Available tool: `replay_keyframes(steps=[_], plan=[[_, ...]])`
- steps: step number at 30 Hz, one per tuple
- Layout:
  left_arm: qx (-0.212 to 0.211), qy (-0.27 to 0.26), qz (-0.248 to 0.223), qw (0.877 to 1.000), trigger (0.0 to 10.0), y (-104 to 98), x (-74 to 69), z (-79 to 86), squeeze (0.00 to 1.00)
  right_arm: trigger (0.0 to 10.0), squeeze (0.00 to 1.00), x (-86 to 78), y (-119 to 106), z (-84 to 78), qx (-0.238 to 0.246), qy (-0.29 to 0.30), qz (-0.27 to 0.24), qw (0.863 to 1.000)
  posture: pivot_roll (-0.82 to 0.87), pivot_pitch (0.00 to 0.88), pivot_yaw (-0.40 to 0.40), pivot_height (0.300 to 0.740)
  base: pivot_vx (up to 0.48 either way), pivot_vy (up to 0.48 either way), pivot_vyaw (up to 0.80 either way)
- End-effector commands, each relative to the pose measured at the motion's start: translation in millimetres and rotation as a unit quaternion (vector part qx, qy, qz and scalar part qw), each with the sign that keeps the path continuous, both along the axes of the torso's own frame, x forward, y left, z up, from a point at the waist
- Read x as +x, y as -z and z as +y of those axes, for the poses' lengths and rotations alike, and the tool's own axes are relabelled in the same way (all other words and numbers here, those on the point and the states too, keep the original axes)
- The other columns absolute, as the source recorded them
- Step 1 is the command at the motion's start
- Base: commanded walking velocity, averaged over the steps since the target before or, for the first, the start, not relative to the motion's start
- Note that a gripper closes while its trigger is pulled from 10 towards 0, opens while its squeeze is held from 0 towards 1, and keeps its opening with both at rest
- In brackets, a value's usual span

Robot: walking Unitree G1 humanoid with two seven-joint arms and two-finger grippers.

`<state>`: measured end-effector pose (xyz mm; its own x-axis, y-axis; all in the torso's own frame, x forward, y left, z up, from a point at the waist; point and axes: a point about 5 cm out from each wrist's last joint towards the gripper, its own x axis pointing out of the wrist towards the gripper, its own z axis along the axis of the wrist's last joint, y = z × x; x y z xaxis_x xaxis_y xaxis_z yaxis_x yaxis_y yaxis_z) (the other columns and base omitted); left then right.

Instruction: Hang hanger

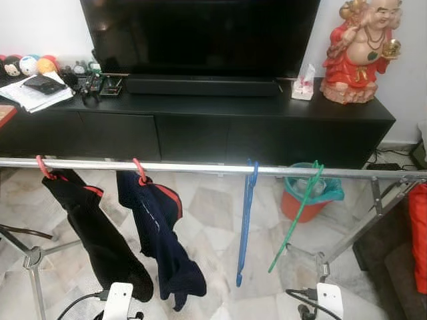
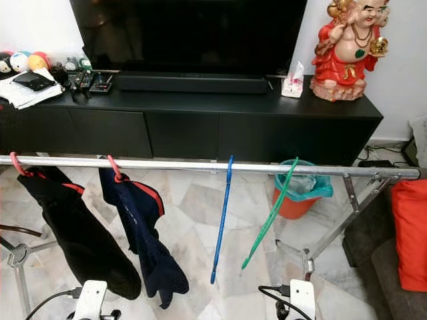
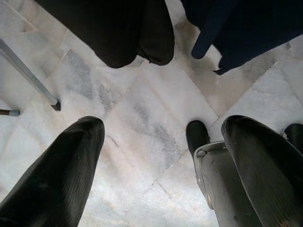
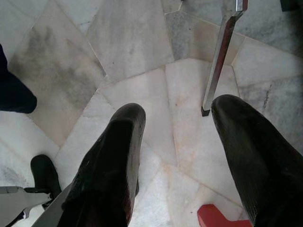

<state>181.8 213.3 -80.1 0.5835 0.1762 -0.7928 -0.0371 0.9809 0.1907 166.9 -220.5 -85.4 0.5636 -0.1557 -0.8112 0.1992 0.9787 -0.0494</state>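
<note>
A black TV console ran across the room against the wall, carrying a large dark television with a black soundbar beneath it. At the console's right end stood a red laughing Buddha statue, with a small tissue pack just beside it; at the left end lay papers, remotes and a row of round plush toys. In front of the console, a silver clothes rail spanned the view above a marble tile floor.

On the rail hung, from the robot's left, a black garment on a red hanger, a navy garment with red trim on a second red hanger, then an empty blue hanger, and an empty green hanger tilted on its hook. Behind the green hanger an orange bin with a teal liner sat on the floor. A red cushion showed at the right edge.

Both arms were low. In its wrist view the left gripper pointed at the floor below the two garments, fingers spread apart and holding nothing. The right gripper likewise faced the tiles near a rail leg, its fingers wide apart and empty.
</note>
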Motion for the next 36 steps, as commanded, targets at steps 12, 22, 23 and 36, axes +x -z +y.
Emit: replay_keyframes(steps=[12, 22, 23, 36], plan=[[0.014, 0.010, 0.013, 1.000, 10.0, 2.7, -6.7, 3.1, 0.00, 10.0, 0.00, -1.1, 1.3, 4.0, 0.007, 0.008, -0.001, 1.000, -0.13, 0.000, 0.016, 0.740, 0.000, 0.000, 0.00], [0.027, 0.032, -0.072, 0.997, 10.0, -10.3, 4.3, 14.8, 0.00, 10.0, 0.00, -1.8, 1.4, 3.3, 0.004, 0.011, 0.000, 1.000, -0.11, 0.000, 0.011, 0.740, 0.000, 0.000, 0.00], [0.033, 0.054, -0.091, 0.994, 10.0, -13.5, 6.5, 15.0, 0.00, 10.0, 0.00, -2.1, 1.4, 2.7, 0.001, 0.010, 0.001, 1.000, -0.10, 0.000, 0.008, 0.740, 0.000, 0.000, 0.00], [0.109, 0.031, -0.417, 0.902, 10.0, -118.2, 59.7, 42.5, 0.00, 10.0, 0.00, -0.5, 0.0, -0.5, -0.006, -0.001, -0.001, 1.000, -0.08, 0.000, -0.010, 0.740, 0.000, 0.000, 0.00]])
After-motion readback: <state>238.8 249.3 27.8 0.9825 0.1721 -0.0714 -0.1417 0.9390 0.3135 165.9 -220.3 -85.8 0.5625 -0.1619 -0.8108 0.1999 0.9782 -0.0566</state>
